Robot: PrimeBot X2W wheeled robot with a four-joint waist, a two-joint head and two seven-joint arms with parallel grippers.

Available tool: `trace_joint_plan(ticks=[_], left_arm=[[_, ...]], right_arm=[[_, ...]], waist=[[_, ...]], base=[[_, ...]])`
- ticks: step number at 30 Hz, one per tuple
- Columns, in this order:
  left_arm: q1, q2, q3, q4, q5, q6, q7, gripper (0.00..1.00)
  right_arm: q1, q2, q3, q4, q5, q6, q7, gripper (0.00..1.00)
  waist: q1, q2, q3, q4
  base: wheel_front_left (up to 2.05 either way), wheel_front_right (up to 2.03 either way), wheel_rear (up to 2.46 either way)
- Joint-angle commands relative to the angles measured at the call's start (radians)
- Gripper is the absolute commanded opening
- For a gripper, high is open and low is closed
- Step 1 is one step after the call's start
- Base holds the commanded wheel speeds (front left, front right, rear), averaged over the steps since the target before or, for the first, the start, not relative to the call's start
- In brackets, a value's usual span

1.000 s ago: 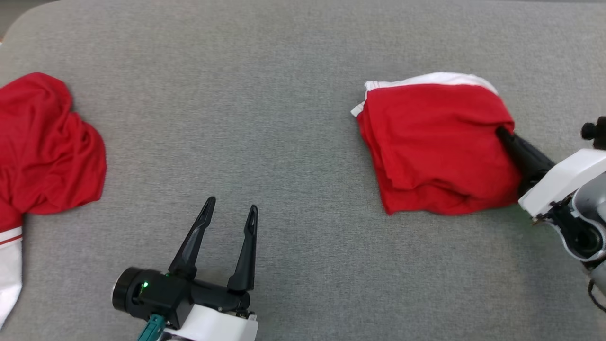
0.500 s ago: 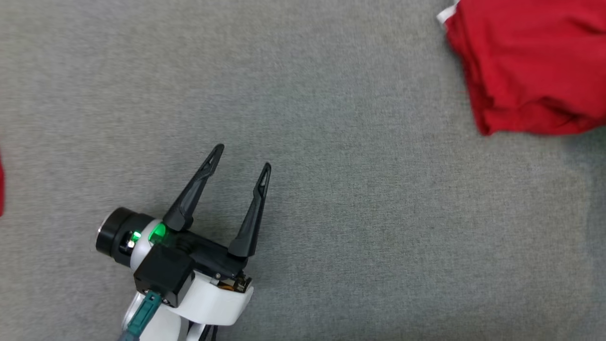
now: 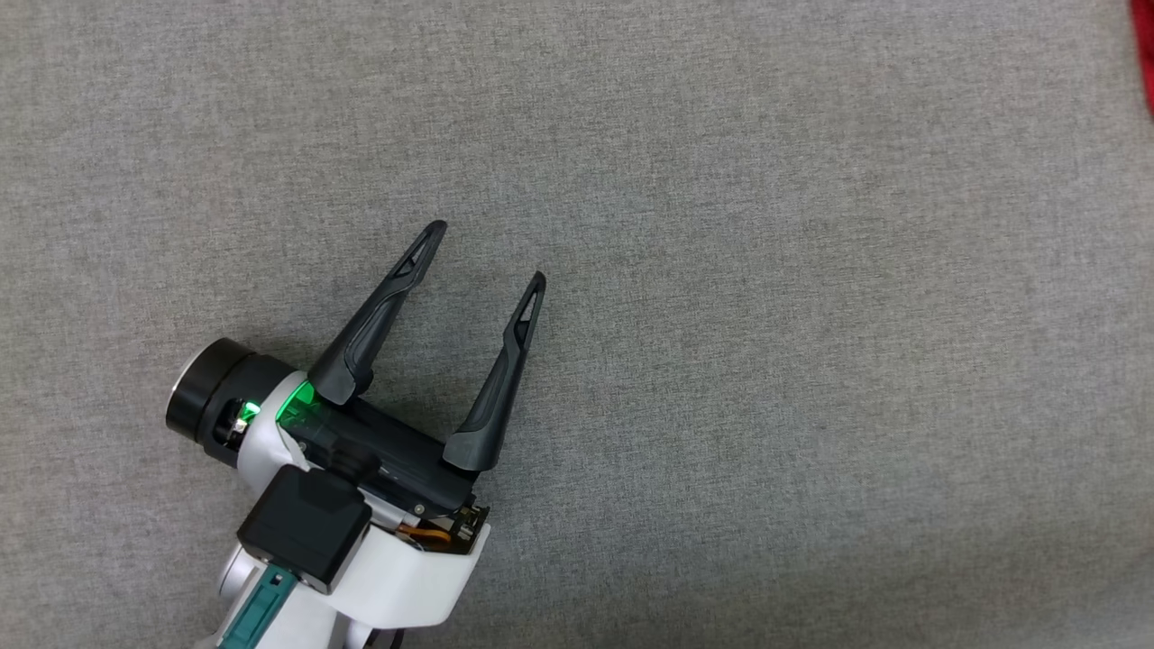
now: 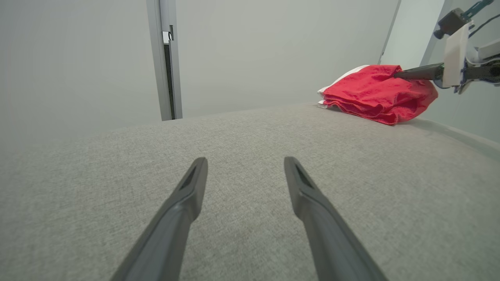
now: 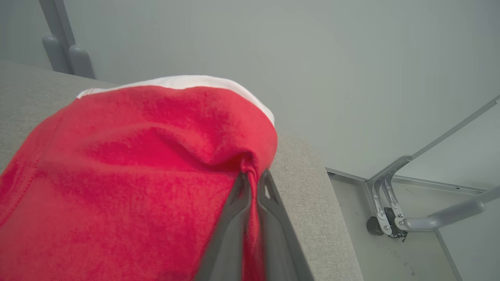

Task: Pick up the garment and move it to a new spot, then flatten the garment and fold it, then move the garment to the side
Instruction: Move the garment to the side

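on the grey fabric-covered table top [image 3: 811,379], toward its near left part: left gripper [image 3: 488,251], two long dark fingers spread wide and released, nothing between them. fingers point away from the robot and slightly right over bare cloth. a green light glows on the wrist housing behind them. left wrist view has the fingers low over the table; contact with it cannot be told.

at the table's far right edge: folded red soft-cloth garment with a white band [image 4: 375,93]. it lies in a thick bundle, stacked layers showing along the side that faces the table's middle, white band on the side farthest from the robot. head view catches just a red sliver of it at the table's right margin.

at the table's right edge, on the garment's outer side: right gripper [image 5: 254,175], fingers clenched on a pinch of the red cloth. the fabric puckers into the tips and a strip of red runs down between the two fingers. the rest of the bundle rests on the table.

beyond the table's far side: pale grey wall, upright grey metal post [image 4: 166,58]. below the table's right edge: grey metal bracket and tube [image 5: 386,195] on the floor.
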Motion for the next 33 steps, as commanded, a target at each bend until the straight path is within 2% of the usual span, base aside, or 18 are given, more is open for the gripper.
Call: trace_joint_plan(ticks=[1,2,3,4,5,8,11,12,13,18,25,28,33], left_arm=[[-0.005,0.012,0.001,0.020,0.007,-0.006,0.004,1.00],[-0.003,0.015,0.001,0.021,0.008,-0.004,0.004,1.00],[-0.002,0.016,0.000,0.021,0.008,-0.004,0.004,1.00],[-0.002,0.016,-0.001,0.022,0.008,-0.004,0.004,1.00],[-0.003,0.016,-0.003,0.023,0.008,-0.004,0.005,1.00],[-0.005,0.009,-0.012,0.027,0.004,-0.004,0.005,1.00],[-0.006,-0.007,-0.017,0.032,-0.011,0.001,0.002,1.00],[-0.006,-0.007,-0.017,0.032,-0.011,0.001,0.002,1.00],[-0.003,-0.011,-0.017,0.032,-0.014,0.003,0.002,1.00],[0.028,-0.028,0.005,0.064,-0.036,0.027,0.002,1.00],[0.106,-0.053,0.070,0.166,-0.083,0.085,0.002,1.00],[0.145,-0.060,0.098,0.219,-0.114,0.102,0.002,1.00],[0.207,-0.065,0.151,0.277,-0.187,0.123,0.002,1.00]], right_arm=[[-0.030,-0.014,-0.004,0.018,-0.019,-0.001,-0.010,0.00],[-0.041,-0.018,-0.005,0.032,-0.029,-0.001,-0.008,0.00],[-0.056,-0.028,-0.005,0.051,-0.053,-0.001,-0.009,0.11],[-0.076,-0.041,-0.002,0.081,-0.097,-0.001,-0.012,0.83],[-0.095,-0.036,-0.005,0.106,-0.124,-0.002,-0.018,1.00],[-0.115,0.015,-0.012,0.174,-0.187,-0.001,-0.024,1.00],[-0.143,0.055,-0.031,0.266,-0.307,-0.002,-0.034,1.00],[-0.143,0.055,-0.031,0.266,-0.307,-0.002,-0.034,1.00],[-0.143,0.081,-0.049,0.270,-0.334,-0.002,-0.035,1.00],[-0.022,0.206,-0.214,0.168,-0.436,-0.002,-0.035,1.00],[0.286,0.467,-0.457,-0.029,-0.580,-0.002,-0.035,1.00],[0.440,0.580,-0.517,-0.109,-0.630,-0.001,-0.034,1.00],[0.650,0.723,-0.592,-0.223,-0.692,-0.002,-0.035,1.00]], waist=[[0.0000,0.0000,0.002,0.004],[0.0000,0.0000,0.002,0.006],[0.0000,0.0000,0.003,0.008],[0.0000,0.0000,0.003,0.011],[0.0000,0.0000,0.003,0.013],[0.0000,0.0000,-0.007,0.021],[0.0000,0.0000,-0.045,0.032],[0.0000,0.0000,-0.045,0.032],[0.0000,0.0000,-0.060,0.035],[0.0000,0.0000,-0.153,0.041],[0.0000,0.0000,-0.328,0.055],[0.0000,0.0000,-0.410,0.073],[0.0000,0.0000,-0.531,0.090]], base=[[0.00,0.00,0.00],[0.00,0.00,0.00],[0.00,0.00,0.00],[0.00,0.00,0.00],[0.00,0.00,0.00],[0.00,0.00,0.00],[0.00,0.00,0.00],[0.00,0.00,0.00],[0.00,0.00,0.00],[0.00,0.00,0.00],[0.00,0.00,0.00],[0.00,0.00,0.00],[0.00,0.00,0.00]])
